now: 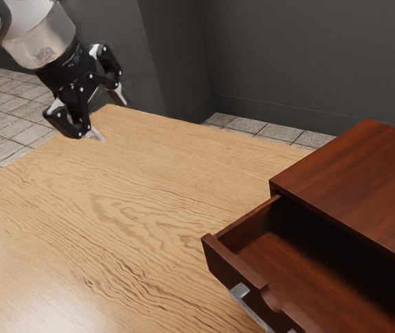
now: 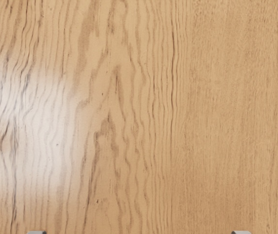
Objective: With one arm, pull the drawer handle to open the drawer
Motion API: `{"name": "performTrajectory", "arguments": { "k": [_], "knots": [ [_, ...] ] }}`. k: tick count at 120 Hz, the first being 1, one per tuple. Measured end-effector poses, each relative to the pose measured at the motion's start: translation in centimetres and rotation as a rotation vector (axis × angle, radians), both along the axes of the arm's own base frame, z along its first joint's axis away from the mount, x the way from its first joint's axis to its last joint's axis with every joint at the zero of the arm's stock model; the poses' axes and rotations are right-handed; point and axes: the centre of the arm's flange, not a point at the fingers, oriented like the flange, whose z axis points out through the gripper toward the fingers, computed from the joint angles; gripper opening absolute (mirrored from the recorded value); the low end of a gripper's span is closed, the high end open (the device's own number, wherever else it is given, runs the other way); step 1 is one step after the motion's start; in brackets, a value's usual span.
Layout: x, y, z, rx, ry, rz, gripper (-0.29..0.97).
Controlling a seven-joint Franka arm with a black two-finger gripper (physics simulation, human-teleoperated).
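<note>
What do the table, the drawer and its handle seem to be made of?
The table looks like light wood, oak perhaps, with a glossy finish: wavy grain and a pale sheen. The drawer looks like dark reddish wood, polished: fine grain, soft reflections. The handle seems metal: grey and smooth.

Glossy wood drawer (image 1: 301, 277), grainy wooden table (image 1: 114, 222)

Desk (image 1: 114, 222) surface lies free from raised pincer (image 1: 109, 118) to cabinet (image 1: 364, 180) — its open drawer (image 1: 301, 277) juts outward.
</note>
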Motion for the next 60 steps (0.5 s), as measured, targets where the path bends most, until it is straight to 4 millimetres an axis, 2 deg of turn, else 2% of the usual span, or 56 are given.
{"name": "performTrajectory", "arguments": {
  "k": [4,8,20,24,35,52,60],
  "knots": [
    [0.5,2.5,-1.7,-0.015,0.067,0.05,0.52],
    [1.3,3.8,-3.7,-0.02,0.135,0.076,0.55],
    [2.6,3.5,-9.5,-0.017,0.282,0.066,0.6],
    [2.7,3.5,-10.7,-0.017,0.303,0.064,0.61],
    [2.7,3.9,-11.8,-0.015,0.317,0.068,0.63],
    [2.3,5.1,-11.4,-0.01,0.302,0.065,0.66],
    [2.4,4.8,-12.0,-0.004,0.313,0.044,0.66]
  ]
}}
